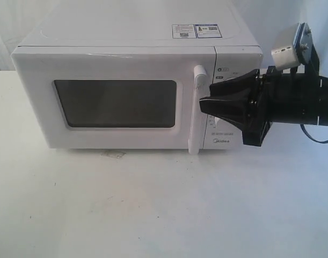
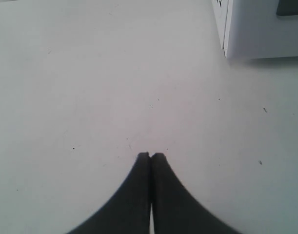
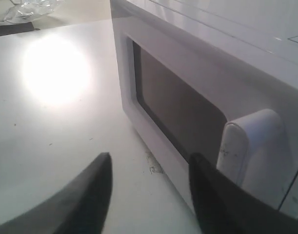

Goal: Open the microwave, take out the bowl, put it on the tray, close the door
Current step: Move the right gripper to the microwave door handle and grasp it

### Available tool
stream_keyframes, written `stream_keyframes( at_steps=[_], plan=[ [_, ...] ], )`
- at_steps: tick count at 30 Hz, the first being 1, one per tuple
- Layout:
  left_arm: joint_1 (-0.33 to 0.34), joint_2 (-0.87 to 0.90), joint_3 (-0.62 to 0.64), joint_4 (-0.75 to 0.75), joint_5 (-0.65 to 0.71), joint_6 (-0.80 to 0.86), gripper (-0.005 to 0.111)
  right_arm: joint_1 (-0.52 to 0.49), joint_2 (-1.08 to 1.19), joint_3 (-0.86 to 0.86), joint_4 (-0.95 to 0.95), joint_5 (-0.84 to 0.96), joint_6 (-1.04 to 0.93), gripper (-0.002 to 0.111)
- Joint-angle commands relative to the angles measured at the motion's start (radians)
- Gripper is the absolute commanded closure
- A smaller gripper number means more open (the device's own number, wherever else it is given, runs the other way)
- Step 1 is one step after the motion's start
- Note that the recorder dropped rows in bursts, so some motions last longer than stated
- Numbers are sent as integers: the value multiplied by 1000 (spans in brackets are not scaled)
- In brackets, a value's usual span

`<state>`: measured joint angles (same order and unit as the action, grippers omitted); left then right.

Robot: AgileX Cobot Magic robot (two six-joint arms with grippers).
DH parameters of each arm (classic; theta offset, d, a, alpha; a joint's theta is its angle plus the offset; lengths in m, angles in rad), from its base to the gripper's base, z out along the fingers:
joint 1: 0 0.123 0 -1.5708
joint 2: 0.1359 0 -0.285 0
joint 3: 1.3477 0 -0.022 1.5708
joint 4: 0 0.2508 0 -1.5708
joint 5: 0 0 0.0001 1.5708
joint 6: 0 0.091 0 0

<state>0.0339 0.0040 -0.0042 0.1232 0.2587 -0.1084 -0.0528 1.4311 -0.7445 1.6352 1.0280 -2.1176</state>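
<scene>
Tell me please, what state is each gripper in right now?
Left gripper: closed, holding nothing.
Right gripper: open, empty, beside the door handle.

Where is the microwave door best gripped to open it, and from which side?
The upright handle, at mid-height, from the front with the open right claw. The bar is narrow and stands out from the closed door, so the claw can straddle it.

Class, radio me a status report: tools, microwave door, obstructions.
Left tool shut above table. Right tool open beside door handle. Door closed, bowl unseen. No obstruction seen at door.
</scene>
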Motion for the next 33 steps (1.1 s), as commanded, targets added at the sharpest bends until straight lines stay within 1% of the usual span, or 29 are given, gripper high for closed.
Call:
stream_keyframes(
  at_steps=[1,5,6,8,10,16,33],
  plan=[
    [3,-4,4,-8,-3,1,107,-6,0,-4,1,3,-26,45],
    [3,-4,4,-8,-3,1,107,2,6,-22,-24,-16,-26,45],
    [3,-4,4,-8,-3,1,107,13,8,-22,-38,-41,-26,45],
    [3,-4,4,-8,-3,1,107,47,8,-22,-74,-158,-26,45],
    [3,-4,4,-8,-3,1,107,67,9,-30,-77,-196,-26,45],
    [3,-4,4,-8,-3,1,107,72,47,-50,-8,-208,-26,46],
    [3,-4,4,-8,-3,1,107,72,133,-107,49,-179,-26,46]
  ],
)
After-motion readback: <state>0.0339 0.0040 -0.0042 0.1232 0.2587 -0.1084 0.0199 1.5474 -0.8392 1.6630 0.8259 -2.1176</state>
